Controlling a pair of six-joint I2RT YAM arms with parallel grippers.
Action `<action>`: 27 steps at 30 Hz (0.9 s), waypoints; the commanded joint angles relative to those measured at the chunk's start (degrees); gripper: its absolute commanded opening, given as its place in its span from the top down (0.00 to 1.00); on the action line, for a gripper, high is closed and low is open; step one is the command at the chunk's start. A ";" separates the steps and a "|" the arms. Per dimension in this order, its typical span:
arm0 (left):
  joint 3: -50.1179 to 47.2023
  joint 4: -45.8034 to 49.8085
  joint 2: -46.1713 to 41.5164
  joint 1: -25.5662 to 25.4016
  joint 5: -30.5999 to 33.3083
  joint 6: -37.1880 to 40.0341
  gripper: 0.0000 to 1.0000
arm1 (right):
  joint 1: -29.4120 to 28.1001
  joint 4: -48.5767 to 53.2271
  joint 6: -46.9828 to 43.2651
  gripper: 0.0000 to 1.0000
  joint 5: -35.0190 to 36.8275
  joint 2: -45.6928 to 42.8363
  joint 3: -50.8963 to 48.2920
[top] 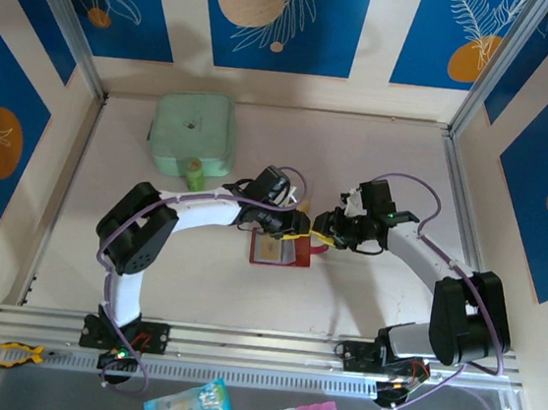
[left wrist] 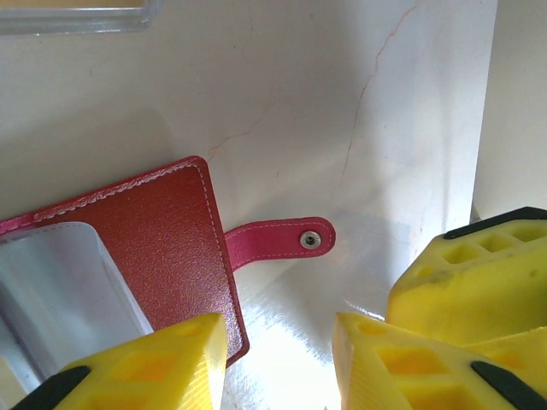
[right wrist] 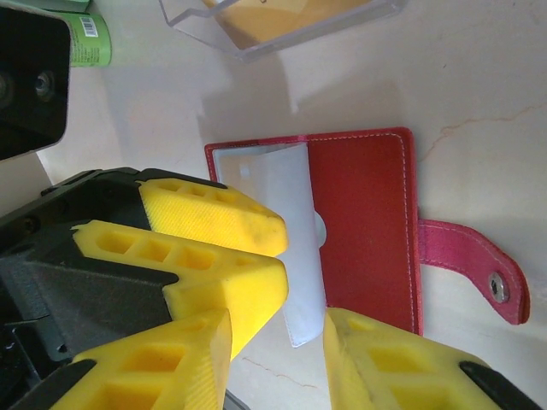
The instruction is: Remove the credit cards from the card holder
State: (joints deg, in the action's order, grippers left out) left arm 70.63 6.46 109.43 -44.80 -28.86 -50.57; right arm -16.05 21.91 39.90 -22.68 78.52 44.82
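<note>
Pale veined surface (top: 363,294) within blue leaf-patterned walls (top: 276,17), bearing the open red card holder (top: 278,255); left fingers (left wrist: 162,367) and right fingers (right wrist: 402,367), each part-open and gripping nothing, poised over it, green pouch (top: 195,135) beyond.

Table (top: 362,304) carries card holder (top: 283,253) and, seemingly, pouch (top: 195,135).

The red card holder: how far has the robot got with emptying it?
Done: the card holder lies open on the table, its snap tab undone and a clear sleeve exposed. In hand: the left gripper and right gripper sit open right over it, gripping nothing. Left: the actual pulling out; a tan card seems to sit inside.
</note>
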 commanded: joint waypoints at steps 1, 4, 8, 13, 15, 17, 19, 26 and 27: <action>2.76 -1.15 -1.36 -0.40 0.24 0.90 0.62 | -1.34 1.20 -0.09 0.65 -2.47 -0.92 -0.39; 2.85 -0.70 -1.69 -0.12 0.32 1.26 0.62 | -1.68 1.20 0.18 0.65 -2.28 -0.91 -0.34; 3.26 -0.44 -2.17 0.40 0.33 1.57 0.62 | -2.16 1.38 0.35 0.65 -2.04 -0.99 -0.11; 5.80 1.37 -2.20 0.64 0.18 2.86 0.62 | -2.24 1.91 0.36 0.65 -1.58 -1.37 0.25; 6.42 2.18 -2.38 0.69 0.34 3.35 0.62 | -2.33 1.99 0.34 0.65 -1.41 -1.55 0.23; 6.70 2.66 -2.63 0.93 0.49 3.69 0.62 | -2.35 2.32 0.27 0.65 -1.14 -1.91 0.27; 6.80 2.71 -2.73 1.17 0.56 3.73 0.62 | -2.32 2.61 0.21 0.65 -0.63 -2.37 0.32; 6.28 2.86 -3.05 1.50 0.40 3.95 0.63 | -2.17 5.06 -0.35 0.65 3.17 -4.82 0.90; 6.19 2.90 -3.20 1.63 0.46 3.99 0.64 | -2.14 5.07 -0.34 0.65 3.50 -5.33 0.80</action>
State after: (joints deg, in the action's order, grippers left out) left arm 74.78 11.46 109.12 -43.81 -28.08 -47.46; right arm -17.61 23.90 40.05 -19.49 75.09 44.88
